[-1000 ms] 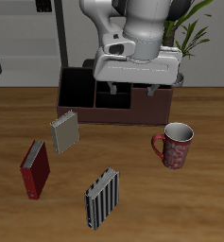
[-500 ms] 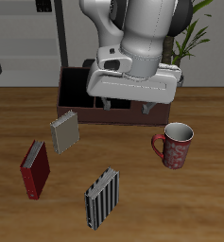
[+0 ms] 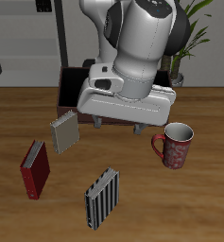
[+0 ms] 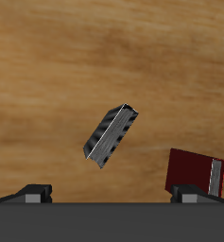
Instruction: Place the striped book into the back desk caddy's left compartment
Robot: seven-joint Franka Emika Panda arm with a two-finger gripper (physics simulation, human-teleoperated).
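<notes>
Since the earlier frames, the gripper point(image 3: 116, 124) has come forward and lower, away from the back desk caddy point(image 3: 70, 88) and out over the open table point(image 3: 198, 203). The striped book point(image 3: 101, 198) stands upright on the wood near the table's front edge, untouched and well apart from the gripper above it; the wrist view shows the striped book point(image 4: 111, 134) turned at a slant. The fingers point(image 4: 34, 192) are spread apart and hold nothing. A dark red book point(image 3: 34, 169) stands just beside the striped one, slightly farther back. A plain grey book point(image 3: 64, 130) stands farther back again, in front of the caddy. A red patterned mug point(image 3: 175, 145) stands upright on the other side of the table. The arm hides much of the caddy, so its compartments cannot be told apart.
</notes>
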